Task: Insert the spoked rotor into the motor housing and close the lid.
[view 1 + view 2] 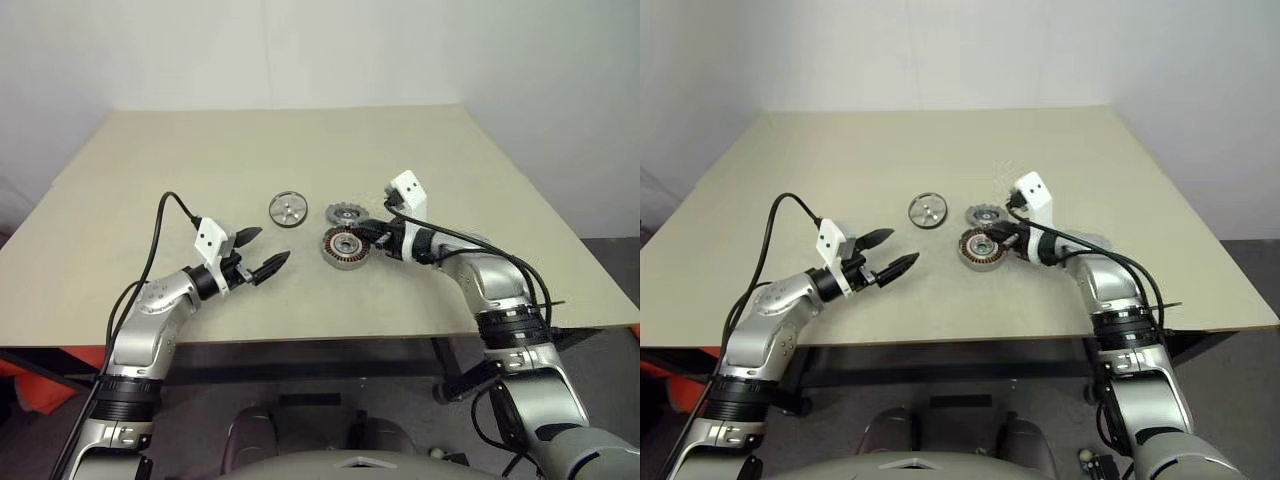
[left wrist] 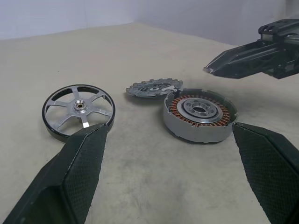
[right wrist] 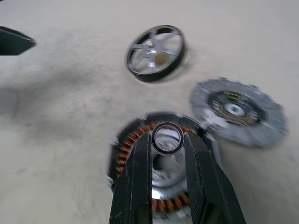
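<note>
On the beige worktop [image 1: 200,180], the motor housing [image 1: 344,247] lies near the middle, with the lid [image 1: 345,214] just beside it at 12 o'clock and the spoked rotor [image 1: 287,210] lying flat at its 10 o'clock. The right hand [image 3: 167,140], above the housing, grips a small metal ring [image 3: 167,138] between its fingertips. The left hand [image 1: 264,252] hovers released at the housing's 9 o'clock.

We see the motor housing [image 2: 200,115] on the table [image 2: 149,51], copper windings showing. The lid [image 2: 153,87] lies just beside it, the spoked rotor [image 2: 78,112] apart. Our left gripper [image 2: 177,163] spreads wide (the right gripper [image 2: 233,63] hovers above the housing).
</note>
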Tool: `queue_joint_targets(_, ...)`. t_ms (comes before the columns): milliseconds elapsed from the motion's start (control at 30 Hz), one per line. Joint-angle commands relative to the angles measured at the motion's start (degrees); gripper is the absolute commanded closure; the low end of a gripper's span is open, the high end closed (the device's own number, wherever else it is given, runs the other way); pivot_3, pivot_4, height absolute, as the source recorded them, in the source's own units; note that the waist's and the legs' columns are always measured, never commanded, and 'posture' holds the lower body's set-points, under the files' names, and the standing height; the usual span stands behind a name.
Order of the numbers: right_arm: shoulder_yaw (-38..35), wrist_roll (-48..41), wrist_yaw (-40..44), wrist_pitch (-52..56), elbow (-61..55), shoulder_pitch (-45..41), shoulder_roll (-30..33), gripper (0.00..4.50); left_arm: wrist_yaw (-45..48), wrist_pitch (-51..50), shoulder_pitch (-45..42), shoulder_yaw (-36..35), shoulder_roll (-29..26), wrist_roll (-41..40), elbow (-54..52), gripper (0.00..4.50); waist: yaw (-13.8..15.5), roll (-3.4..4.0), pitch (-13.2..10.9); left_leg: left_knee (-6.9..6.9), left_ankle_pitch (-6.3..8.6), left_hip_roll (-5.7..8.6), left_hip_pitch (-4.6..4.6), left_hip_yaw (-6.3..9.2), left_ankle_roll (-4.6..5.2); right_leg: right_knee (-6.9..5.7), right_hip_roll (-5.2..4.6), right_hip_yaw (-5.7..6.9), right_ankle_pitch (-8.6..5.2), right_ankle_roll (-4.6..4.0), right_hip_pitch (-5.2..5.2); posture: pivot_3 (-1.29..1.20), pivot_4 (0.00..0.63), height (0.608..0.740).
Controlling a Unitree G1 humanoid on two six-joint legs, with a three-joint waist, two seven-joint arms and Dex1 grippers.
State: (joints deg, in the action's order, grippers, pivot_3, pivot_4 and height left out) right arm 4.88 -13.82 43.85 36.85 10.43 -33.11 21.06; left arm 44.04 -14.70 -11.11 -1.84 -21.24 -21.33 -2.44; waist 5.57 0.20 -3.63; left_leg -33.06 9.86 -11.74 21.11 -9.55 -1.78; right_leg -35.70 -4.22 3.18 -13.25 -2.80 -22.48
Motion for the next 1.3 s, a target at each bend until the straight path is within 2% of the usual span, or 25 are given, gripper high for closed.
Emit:
queue_joint_targets(33, 1.7, 0.6, 0.9, -2.1, 1.2, -1.8, -0.9, 3.85, -0.5, 1.2, -0.2, -1.0, -0.2, -0.4, -1.3, 0.0, 0.0, 0.0, 0.0, 0.01, 0.0, -0.01, 0.0, 0.0, -0.01, 0.0, 0.0, 0.0, 0.0, 0.0, 0.0, 0.0, 0.0, 0.74)
queue_joint_targets(433, 3.6, 3.2, 1.2, -5.7, 8.2, -2.0, -1.5, 3.85, -1.6, 1.6, 1.9, -1.3, -0.6, -0.4, -3.0, 0.0, 0.0, 0.0, 0.0, 0.05, -0.02, -0.02, -0.06, 0.0, -0.04, -0.02, 0.01, 0.01, 0.0, 0.01, 0.03, 0.0, 0.0, 0.74)
queue_joint_targets(1033, 4.2, 4.7, 3.2, -7.3, 9.0, -1.8, 0.0, 3.85, -1.7, 1.7, 1.4, -1.0, -0.5, -0.4, -2.4, 0.0, 0.0, 0.0, 0.0, 0.05, -0.02, -0.03, -0.11, 0.0, -0.04, -0.03, 0.01, 0.01, 0.0, 0.01, 0.08, 0.0, 0.0, 0.74)
queue_joint_targets(1100, 4.4, 5.1, 3.3, -8.1, 8.5, -1.7, 0.0, 3.13, -1.8, 1.7, 1.4, -1.0, -0.5, -0.4, -2.4, 0.0, 0.0, 0.0, 0.0, 0.05, -0.02, -0.02, -0.12, 0.0, -0.04, -0.03, 0.01, 0.0, 0.0, 0.0, 0.08, 0.0, 0.0, 0.74)
queue_joint_targets(1300, 4.4, 5.7, 3.3, -9.4, 8.3, -1.8, 0.1, 3.13, -2.0, 1.7, 1.7, -1.1, -0.5, -0.4, -2.5, 0.0, 0.0, 0.0, 0.0, 0.05, -0.02, -0.02, -0.12, 0.0, -0.04, -0.03, 0.01, 0.01, 0.0, 0.0, 0.08, 0.0, 0.0, 0.74)
